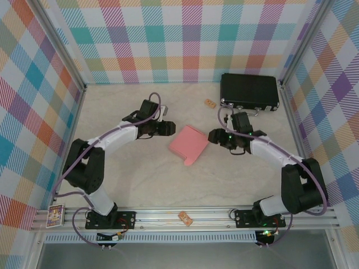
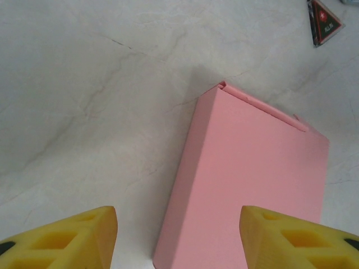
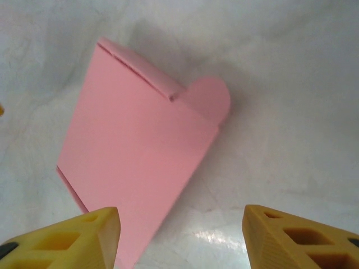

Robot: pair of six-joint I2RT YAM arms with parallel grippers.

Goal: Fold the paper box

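The paper box [image 1: 189, 143] lies on the table between the two arms, a small flat salmon-pink box with one end flap sticking out toward the near side. My left gripper [image 1: 167, 129] hovers just left of it, open; in the left wrist view the box [image 2: 252, 185] lies ahead between the yellow fingertips [image 2: 84, 238], apart from both. My right gripper [image 1: 213, 136] stands open just right of the box. In the right wrist view the box [image 3: 134, 162] shows a rounded tab [image 3: 208, 98] at its far corner, and nothing sits between the fingertips [image 3: 297, 238].
A black hard case [image 1: 249, 91] with a handle lies at the back right. A small tan block [image 1: 210, 103] rests left of it. Another small tan piece [image 1: 185, 218] sits on the front rail, and a card [image 1: 55, 215] at the front left corner. Checked walls enclose the table.
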